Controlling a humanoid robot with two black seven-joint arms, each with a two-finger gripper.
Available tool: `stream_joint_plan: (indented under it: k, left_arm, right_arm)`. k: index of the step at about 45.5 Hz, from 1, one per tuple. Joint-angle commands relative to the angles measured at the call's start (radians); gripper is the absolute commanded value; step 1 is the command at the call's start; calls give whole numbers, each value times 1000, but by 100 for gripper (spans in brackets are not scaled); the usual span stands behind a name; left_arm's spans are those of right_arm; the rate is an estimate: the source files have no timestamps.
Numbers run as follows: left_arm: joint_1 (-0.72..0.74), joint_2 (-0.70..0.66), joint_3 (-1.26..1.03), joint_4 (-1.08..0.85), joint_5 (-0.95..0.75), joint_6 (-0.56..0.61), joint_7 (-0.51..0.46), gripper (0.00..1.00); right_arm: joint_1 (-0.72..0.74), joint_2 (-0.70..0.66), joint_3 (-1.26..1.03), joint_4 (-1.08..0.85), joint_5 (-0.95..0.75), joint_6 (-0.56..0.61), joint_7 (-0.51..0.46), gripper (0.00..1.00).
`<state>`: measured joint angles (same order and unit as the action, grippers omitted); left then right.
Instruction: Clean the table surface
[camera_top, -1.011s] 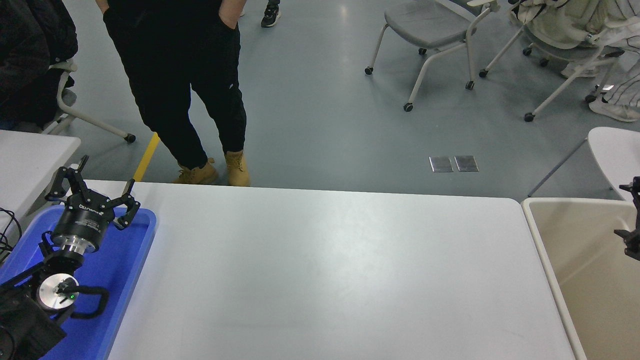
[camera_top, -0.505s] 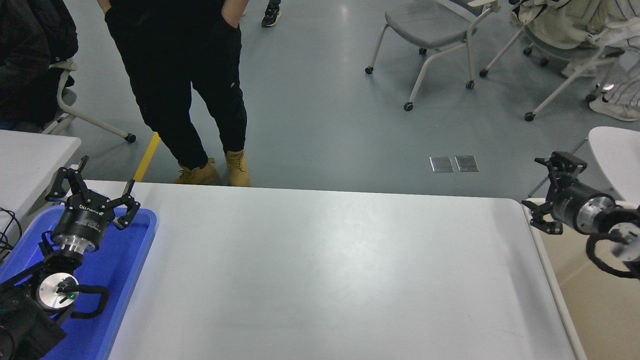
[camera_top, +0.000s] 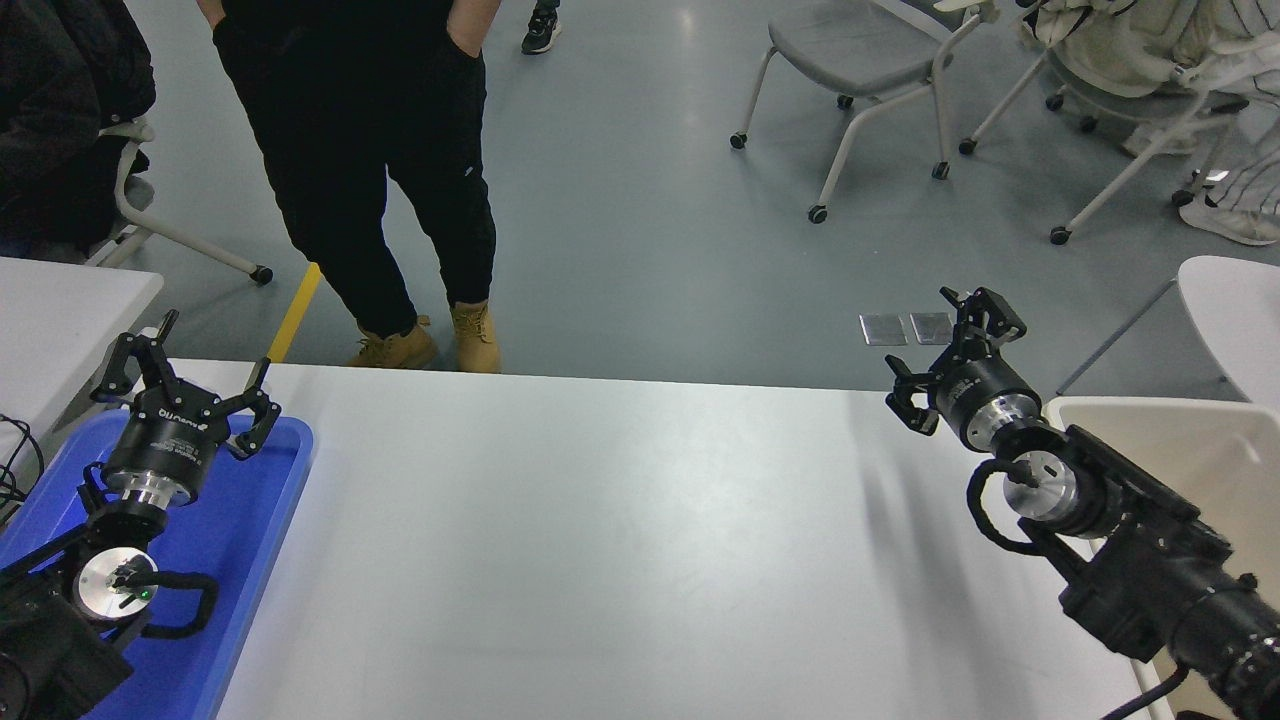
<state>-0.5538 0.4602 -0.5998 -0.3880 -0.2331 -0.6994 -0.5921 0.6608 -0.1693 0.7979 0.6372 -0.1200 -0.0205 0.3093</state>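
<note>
White table surface (camera_top: 640, 540), blue tray (camera_top: 255, 560)

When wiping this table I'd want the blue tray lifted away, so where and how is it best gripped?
Probably by the blue tray's raised rim along its long side facing the open table surface, coming from above with one finger inside the wall and one outside. The tray is shallow and thin-walled, and that side is bare, while the left gripper hangs over its far end.

An office-like lab or workroom: grey smooth floor (camera_top: 640, 220) with metal floor outlets (camera_top: 907, 328), wheeled grey chairs (camera_top: 860, 60), white tables (camera_top: 600, 540), and a person (camera_top: 370, 160) standing by.
</note>
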Motion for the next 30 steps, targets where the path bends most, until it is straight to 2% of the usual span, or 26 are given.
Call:
stream_joint_plan:
  k: [1, 30]
  left_arm:
    - [0, 0, 0, 0, 0, 0, 0, 100]
    - [0, 0, 0, 1, 0, 0, 0, 100]
  right_arm:
    - [-1, 97, 0, -73, 0, -2, 99, 99]
    - [10, 139, -19, -88, -7, -4, 120, 99]
